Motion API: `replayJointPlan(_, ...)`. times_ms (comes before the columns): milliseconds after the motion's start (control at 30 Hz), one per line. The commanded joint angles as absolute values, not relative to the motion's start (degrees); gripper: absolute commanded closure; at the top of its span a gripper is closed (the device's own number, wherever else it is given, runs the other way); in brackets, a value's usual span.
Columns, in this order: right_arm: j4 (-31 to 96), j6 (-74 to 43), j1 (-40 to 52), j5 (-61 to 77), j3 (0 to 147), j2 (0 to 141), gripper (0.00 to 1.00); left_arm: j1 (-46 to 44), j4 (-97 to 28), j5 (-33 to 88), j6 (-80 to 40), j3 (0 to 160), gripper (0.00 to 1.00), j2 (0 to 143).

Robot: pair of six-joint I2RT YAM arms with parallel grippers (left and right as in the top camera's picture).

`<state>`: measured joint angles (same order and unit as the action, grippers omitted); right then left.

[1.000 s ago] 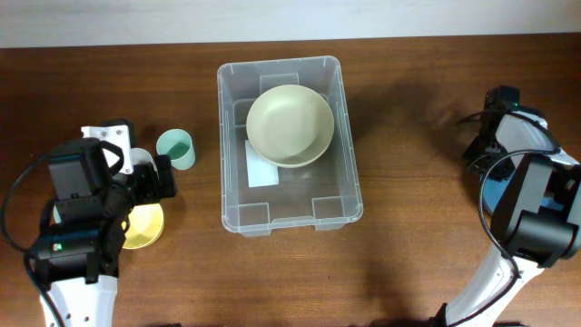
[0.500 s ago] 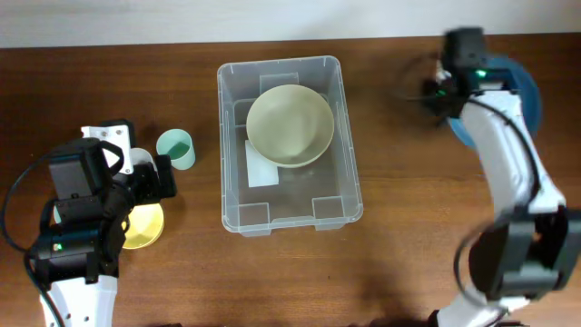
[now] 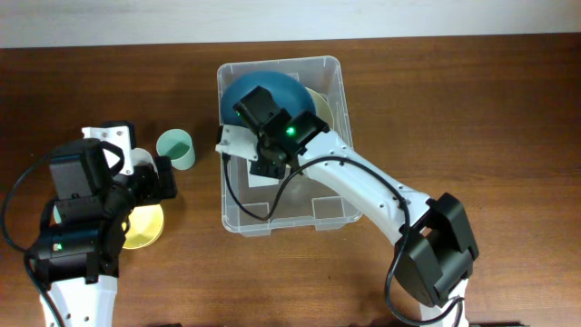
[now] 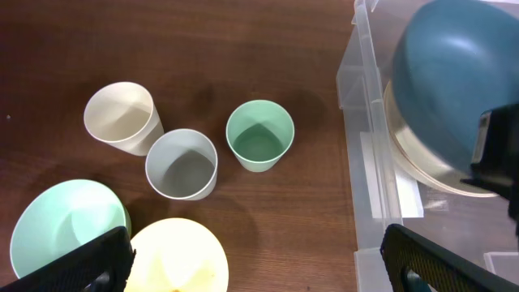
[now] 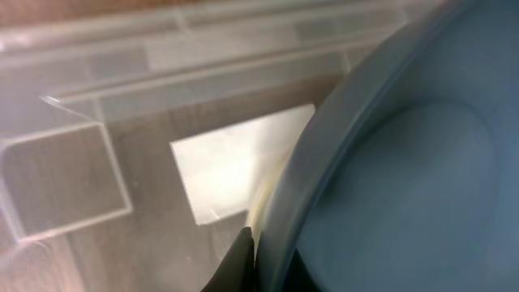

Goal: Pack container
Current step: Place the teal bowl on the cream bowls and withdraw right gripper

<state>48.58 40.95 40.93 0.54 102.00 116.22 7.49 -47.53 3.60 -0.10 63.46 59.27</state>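
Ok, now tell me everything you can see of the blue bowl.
The blue bowl is round, deep teal-blue, smooth and matt. It looks like plastic, with a thin rim and a flat round base inside. The right hand pinches its rim. It is at the far end of the clear container, over the cream bowl, whose edge shows beneath it. Whether it rests on that bowl cannot be told.

- blue bowl point(image 3: 286, 84) inside container point(image 3: 247, 216), far end, over cream bowl point(image 3: 320, 107)
- R arm point(image 3: 363, 186) reaches across container
- green cup point(image 3: 174, 148) & yellow bowl point(image 3: 145, 229) on tabletop point(image 3: 436, 109), L side
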Motion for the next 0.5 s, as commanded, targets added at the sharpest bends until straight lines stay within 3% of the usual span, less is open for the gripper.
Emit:
replayJointPlan(0,48.3,41.5,39.0,-0.9,102.3,115.4,0.95,7.7,-47.6,3.2,-0.7,64.3,0.01,59.3)
replayJointPlan(33,48.6,41.5,38.7,-0.6,102.3,115.4,0.85,7.7,-47.6,3.2,-0.7,64.3,0.01,59.3)
replayJointPlan(100,48.9,41.5,38.5,-0.7,102.3,115.4,0.48,7.7,-47.6,3.2,-0.7,64.3,0.01,59.3)
replayJointPlan(133,49.0,41.5,38.5,-0.7,102.3,115.4,0.43,7.7,-47.6,3.2,-0.7,64.3,0.01,59.3)
replayJointPlan(233,48.9,29.1,37.8,-3.8,105.0,108.7,0.46,7.7,-47.6,3.2,-0.7,64.3,0.01,59.3)
replayJointPlan(267,47.8,19.7,36.1,-8.6,106.4,104.3,0.48,7.7,-47.5,3.2,-0.7,64.3,0.01,59.3)
replayJointPlan(333,49.1,-5.5,25.6,-13.1,106.5,94.2,0.44,7.7,-46.6,3.8,-0.7,64.7,0.01,59.5)
replayJointPlan(400,57.9,-20.2,14.9,-12.8,106.3,90.0,0.44,7.7,-48.0,3.8,-0.7,67.7,0.01,62.9)
replayJointPlan(467,66.3,-22.3,3.8,-4.8,106.3,89.2,0.43,7.1,-49.7,3.8,-0.7,73.6,0.01,70.8)
